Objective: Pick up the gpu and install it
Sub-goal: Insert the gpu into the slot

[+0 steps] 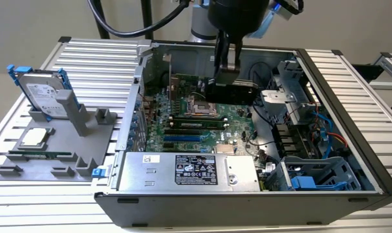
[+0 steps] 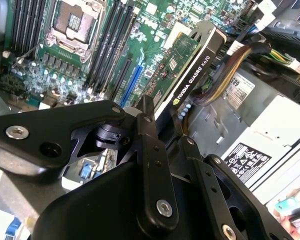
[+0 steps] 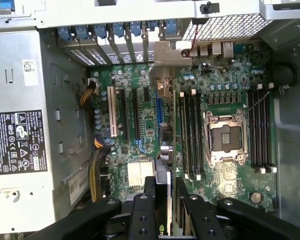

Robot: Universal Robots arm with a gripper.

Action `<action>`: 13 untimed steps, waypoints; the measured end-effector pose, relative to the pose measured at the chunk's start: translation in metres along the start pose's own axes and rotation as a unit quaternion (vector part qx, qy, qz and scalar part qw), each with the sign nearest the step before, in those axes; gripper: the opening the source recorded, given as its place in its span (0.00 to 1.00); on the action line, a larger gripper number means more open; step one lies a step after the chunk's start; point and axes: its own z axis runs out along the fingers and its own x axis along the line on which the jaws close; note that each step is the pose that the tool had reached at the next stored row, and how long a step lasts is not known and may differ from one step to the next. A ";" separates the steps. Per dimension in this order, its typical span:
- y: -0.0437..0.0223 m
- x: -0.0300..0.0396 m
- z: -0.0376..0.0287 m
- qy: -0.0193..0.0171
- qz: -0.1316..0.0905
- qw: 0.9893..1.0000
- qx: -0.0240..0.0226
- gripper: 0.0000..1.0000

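Observation:
The gpu, a green card with a black cooler, hangs edge-down inside the open computer case, above the far part of the green motherboard. My gripper comes down from above and is shut on the card's upper edge. In the second wrist view the gpu runs out from between the black fingers, over the motherboard and beside a blue slot. The first wrist view has the card edge-on between the fingers, above the expansion slots.
The empty CPU socket and memory sticks lie under the card's area. A power supply fills the case's near side, with drive cages and cables toward the exterior view's right. Outside, a hard drive stands on a grey fixture.

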 end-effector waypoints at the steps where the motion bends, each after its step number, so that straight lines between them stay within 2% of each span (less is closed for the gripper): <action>1: 0.0000 0.0000 0.0008 0.000 0.000 1.000 0.000 0.00; 7: 0.0001 -0.0010 0.0061 0.000 0.000 1.000 0.000 0.00; 13: 0.0008 -0.0056 0.0098 0.000 0.000 1.000 0.000 0.00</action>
